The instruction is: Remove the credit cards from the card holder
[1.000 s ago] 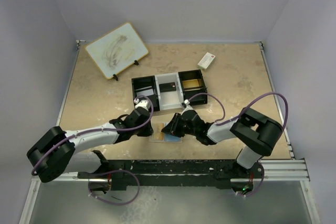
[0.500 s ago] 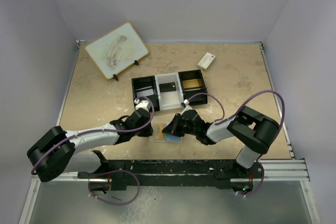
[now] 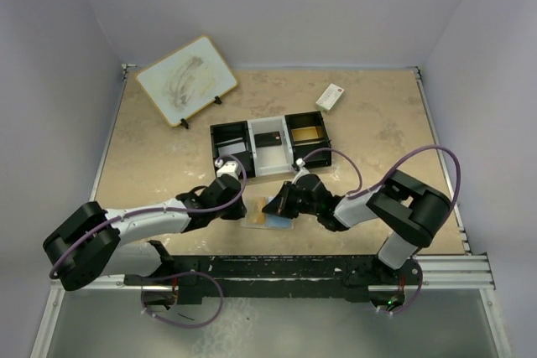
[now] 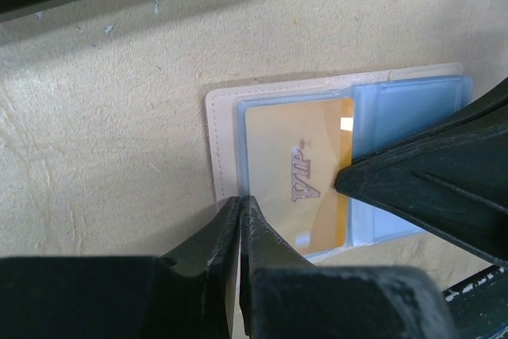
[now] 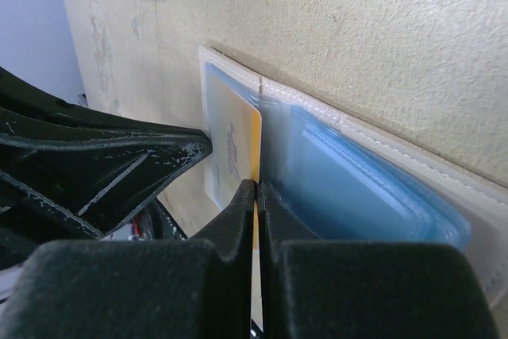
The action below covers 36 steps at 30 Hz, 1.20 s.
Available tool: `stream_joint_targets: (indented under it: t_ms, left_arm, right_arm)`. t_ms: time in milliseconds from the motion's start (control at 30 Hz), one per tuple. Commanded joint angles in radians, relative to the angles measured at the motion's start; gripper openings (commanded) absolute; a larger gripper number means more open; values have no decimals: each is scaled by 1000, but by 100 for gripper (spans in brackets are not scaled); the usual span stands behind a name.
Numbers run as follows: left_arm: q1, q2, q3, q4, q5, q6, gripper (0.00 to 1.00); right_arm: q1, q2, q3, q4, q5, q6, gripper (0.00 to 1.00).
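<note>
Right gripper pinched on gold card | left gripper together, tips at open card holder edge

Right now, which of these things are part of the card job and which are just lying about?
In the job: card holder, open flat; gold card; left hand; right hand, pinching the card's edge.
Lying about: three-compartment tray; white box with red mark; board on a stand.

left gripper and right gripper, pinching the card, are crowding the card holder from both sides, leaving only a narrow gap between them. tray is blocking close behind. table is lying open farther out sideways.
</note>
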<state>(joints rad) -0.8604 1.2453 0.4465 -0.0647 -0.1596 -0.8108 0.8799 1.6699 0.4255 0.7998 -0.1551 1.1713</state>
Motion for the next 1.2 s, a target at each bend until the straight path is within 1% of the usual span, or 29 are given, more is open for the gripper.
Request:
stream_joint_targets:
  t_ms: [0,433,567,600,733,800,867,1000,1100,1167]
  left_arm:
    - [-6,0,-25,-43,-18,-7,0]
    - [-6,-15,-22,-49,-20,-9,0]
    - [-6,-44,-15,-61,-29,-13,0]
    - [-6,-56,-10,-73,-41,-19,3]
    - [-6,-154,33,-74,-49,-49,20]
    - [-6,-201,43,-31,-41,-61,24]
    - [-6,-217,56,11,-21,-62,26]
    - [-6,-139,64,90,44,-46,27]
    - [-6,-37,58,134,104,-43,22]
    - [-10,16,45,166,133,-50,18]
  right_arm:
    - [-29,-44,-29,-85,6,-53,0]
    - [-39,-103,-60,-117,28,-52,0]
    - [-39,-94,-52,-114,18,-58,0]
    - [-39,-91,-49,-113,16,-60,0]
    - [-39,-83,-44,-108,14,-61,0]
    - [-39,-79,-44,-106,14,-61,0]
    - [-39,-78,-45,-104,12,-58,0]
    - [-39,-86,-63,-66,6,-47,0]
    - [-39,-91,-69,-59,12,-39,0]
    - [-39,-89,-71,-56,11,-29,0]
